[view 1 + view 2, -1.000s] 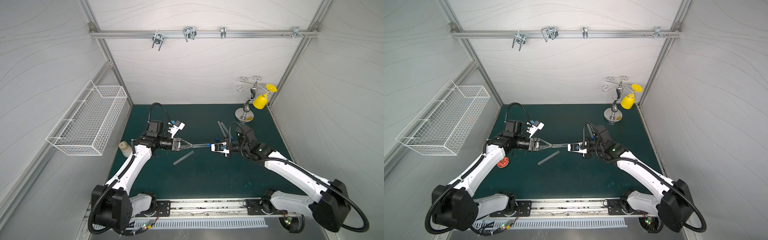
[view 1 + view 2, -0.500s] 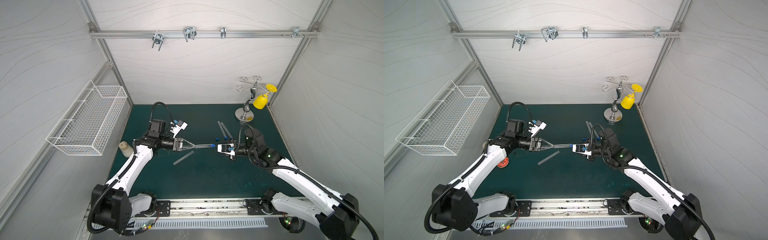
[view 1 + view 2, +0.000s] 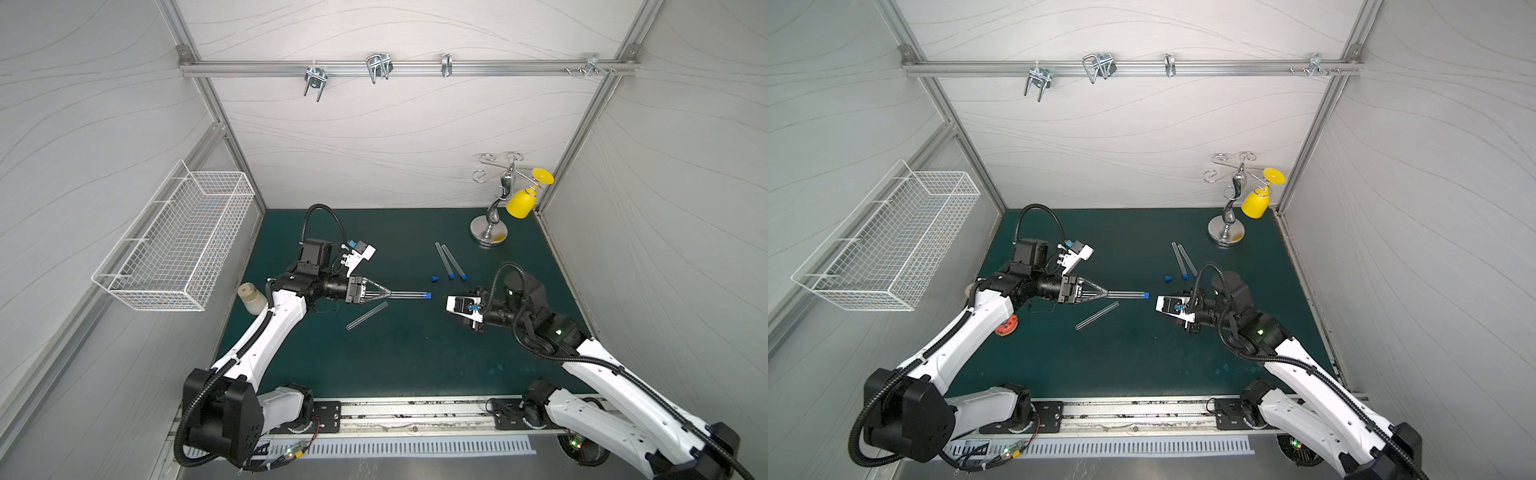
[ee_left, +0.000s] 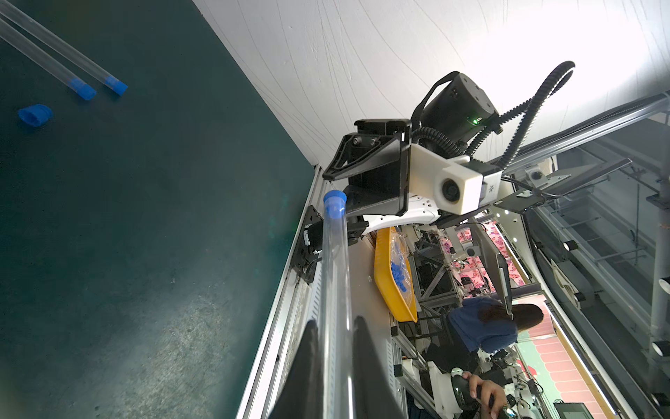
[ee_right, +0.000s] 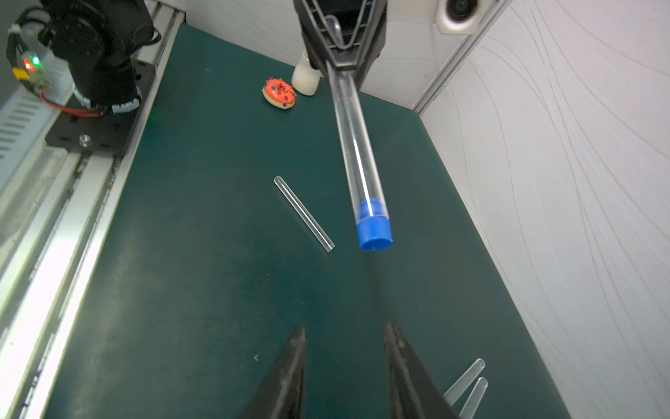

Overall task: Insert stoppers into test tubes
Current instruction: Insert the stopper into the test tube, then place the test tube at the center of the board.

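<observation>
- Tube in hand: slender clear transparent test tube (image 3: 409, 295) clamped toward its rounded end between the closed fingers of the left gripper (image 3: 388, 294). It is carried level above the dark green mat (image 3: 395, 365), with its mouth pointing at the right arm.
- Small bright blue plastic stopper (image 3: 427, 295) seated in the mouth of that tube. Its stepped cap stands proud of the rim in the right wrist view.
- Jaws of the right gripper (image 5: 346, 330) stand apart with nothing between them. They face the stoppered end across a gap, not touching it.
- Two further clear tubes (image 3: 444, 259), each fitted with a blue plug, lie side by side on the mat near the chrome stand (image 3: 488, 239).
- One loose blue stopper (image 3: 434, 278) lies on the mat just beside their plugged ends.
- One bare clear tube (image 3: 367, 316), unplugged, lies on the mat near the held tube and apart from it.
</observation>
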Controlling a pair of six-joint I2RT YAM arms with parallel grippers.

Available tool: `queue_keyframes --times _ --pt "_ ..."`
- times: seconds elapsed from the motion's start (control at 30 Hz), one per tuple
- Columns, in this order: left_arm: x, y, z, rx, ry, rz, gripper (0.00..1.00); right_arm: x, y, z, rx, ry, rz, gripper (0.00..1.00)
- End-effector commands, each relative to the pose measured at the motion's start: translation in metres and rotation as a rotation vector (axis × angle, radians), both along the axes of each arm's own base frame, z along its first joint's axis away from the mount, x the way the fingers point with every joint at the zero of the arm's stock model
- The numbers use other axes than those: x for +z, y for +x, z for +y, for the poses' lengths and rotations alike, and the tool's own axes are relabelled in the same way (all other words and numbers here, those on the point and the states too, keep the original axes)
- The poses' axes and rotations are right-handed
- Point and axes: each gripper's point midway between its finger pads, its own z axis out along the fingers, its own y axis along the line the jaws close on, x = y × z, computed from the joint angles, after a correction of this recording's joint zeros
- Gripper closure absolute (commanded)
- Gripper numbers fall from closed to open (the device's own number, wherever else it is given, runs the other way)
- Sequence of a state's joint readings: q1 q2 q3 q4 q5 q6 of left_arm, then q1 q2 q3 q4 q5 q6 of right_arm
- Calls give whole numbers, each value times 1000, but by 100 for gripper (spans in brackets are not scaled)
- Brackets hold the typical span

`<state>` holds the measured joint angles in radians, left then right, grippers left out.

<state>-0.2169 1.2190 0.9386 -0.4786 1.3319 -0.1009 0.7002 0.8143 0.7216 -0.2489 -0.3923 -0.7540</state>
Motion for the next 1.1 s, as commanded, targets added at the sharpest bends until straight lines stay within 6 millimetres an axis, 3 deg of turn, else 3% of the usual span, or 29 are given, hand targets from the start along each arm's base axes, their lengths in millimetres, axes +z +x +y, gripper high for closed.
queue_keyframes --times 0.0,0.23,0.5,0.83,0.97,1.07 --pt "3 4 2 15 26 -67 100 18 -1 7 3 4 -49 56" --pt "0 6 2 21 43 -74 100 28 -3 42 103 -7 -49 48" --pt "1 6 2 18 40 -71 100 15 13 69 130 -33 9 49" --pt "-2 6 2 20 48 -70 100 13 21 83 149 -53 52 85" --pt "-4 9 3 43 72 -70 100 10 20 82 150 -68 70 93" --pt "-5 11 4 62 94 -83 69 8 20 79 139 -70 82 95"
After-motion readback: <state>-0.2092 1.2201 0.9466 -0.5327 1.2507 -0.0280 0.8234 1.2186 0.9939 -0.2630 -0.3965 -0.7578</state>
